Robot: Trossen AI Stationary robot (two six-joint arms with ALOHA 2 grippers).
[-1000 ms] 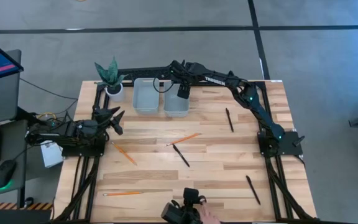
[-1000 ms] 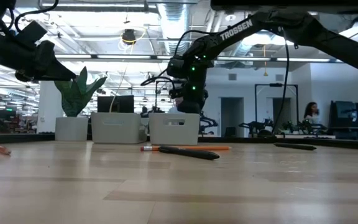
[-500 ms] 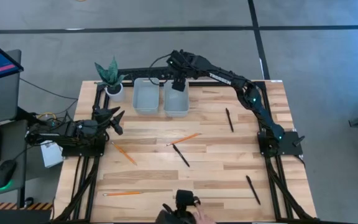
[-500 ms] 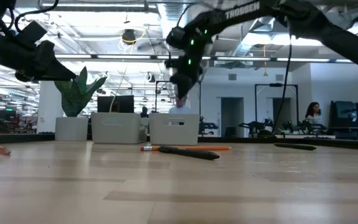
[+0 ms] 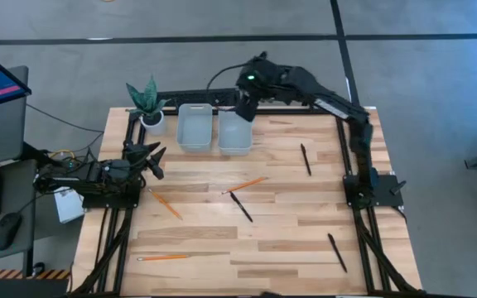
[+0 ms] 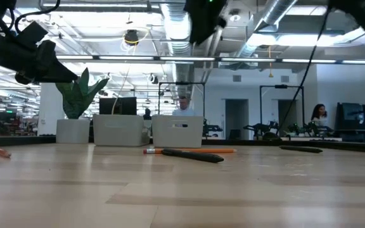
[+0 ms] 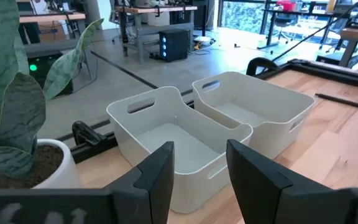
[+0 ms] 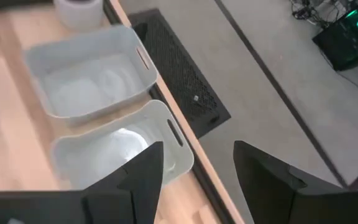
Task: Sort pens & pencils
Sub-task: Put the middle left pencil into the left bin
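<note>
Three black pens lie flat on the table: one at the right, one in the middle and one near the front right. Three orange pencils also lie flat: one by the middle pen, one at the left and one near the front edge. My right gripper hangs open and empty, high above the right white bin. My left gripper rests open at the table's left side, pointing toward the bins.
Two white bins, the left bin and the right bin, stand side by side at the far edge, with a potted plant to their left. Black frame rails run along the left and right sides. Bare wood lies between the scattered sticks.
My right gripper has risen steeply from just above the right bin, to the top of the low view, and has tipped less steeply downward while the arm folds back toward the table's right. It has stayed open and empty. A person's hand at the near edge has left the picture.
</note>
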